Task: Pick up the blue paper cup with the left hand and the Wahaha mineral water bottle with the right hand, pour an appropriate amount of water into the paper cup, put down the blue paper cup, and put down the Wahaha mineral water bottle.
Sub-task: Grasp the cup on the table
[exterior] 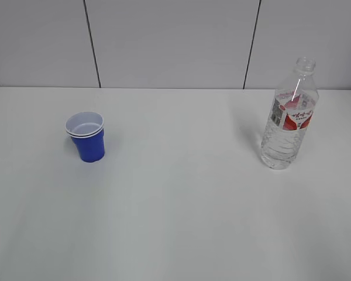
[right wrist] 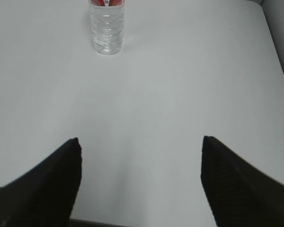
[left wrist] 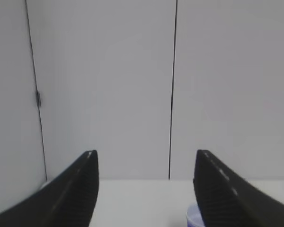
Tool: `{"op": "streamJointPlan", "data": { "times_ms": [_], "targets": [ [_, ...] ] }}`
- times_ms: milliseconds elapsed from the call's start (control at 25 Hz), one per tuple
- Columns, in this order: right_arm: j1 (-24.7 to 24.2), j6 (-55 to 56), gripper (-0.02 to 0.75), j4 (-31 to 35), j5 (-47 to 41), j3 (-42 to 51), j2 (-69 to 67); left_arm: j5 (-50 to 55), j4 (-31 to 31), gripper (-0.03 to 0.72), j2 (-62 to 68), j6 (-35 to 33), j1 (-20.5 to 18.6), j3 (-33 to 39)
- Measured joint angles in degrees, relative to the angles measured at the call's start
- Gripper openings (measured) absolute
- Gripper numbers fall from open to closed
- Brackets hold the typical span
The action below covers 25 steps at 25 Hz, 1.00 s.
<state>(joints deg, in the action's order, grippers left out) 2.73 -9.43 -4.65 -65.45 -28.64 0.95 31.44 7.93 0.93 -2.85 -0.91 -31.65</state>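
The small deep-blue paper cup (exterior: 86, 136) stands upright on the white table (exterior: 181, 211), left; the tall clear ribbed Wahaha bottle (exterior: 288, 115) stands right, well apart. Only the wrist views show the left gripper (left wrist: 144, 189) and right gripper (right wrist: 141, 175) (both wide, empty).

Blue cup (exterior: 88, 142), red-and-white bottle label (exterior: 293, 113)

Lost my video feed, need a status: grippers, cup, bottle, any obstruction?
Left gripper and right gripper: jaws open, empty. Blue paper cup and Wahaha bottle upright on table, untouched. Nothing in the way.
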Motion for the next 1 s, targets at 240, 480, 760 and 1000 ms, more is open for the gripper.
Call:
{"op": "streamJointPlan", "data": {
  "times_ms": [240,480,760,1000],
  "targets": [
    [0.0,0.0,0.587,0.0,0.0,0.0,0.0,-13.01,-1.46,0.48,4.76,0.0,0.0,0.0],
    [0.0,0.0,0.592,0.0,0.0,0.0,0.0,-20.48,-1.21,0.48,15.87,0.0,0.11,0.0],
    [0.0,0.24,0.589,0.0,5.78,-1.02,0.0,-27.02,-1.75,0.48,27.34,0.0,0.11,0.0],
    [0.0,0.27,0.587,3.97,32.19,-1.19,0.0,-31.44,-2.44,0.48,34.54,0.0,2.43,0.0]
  ]
}}
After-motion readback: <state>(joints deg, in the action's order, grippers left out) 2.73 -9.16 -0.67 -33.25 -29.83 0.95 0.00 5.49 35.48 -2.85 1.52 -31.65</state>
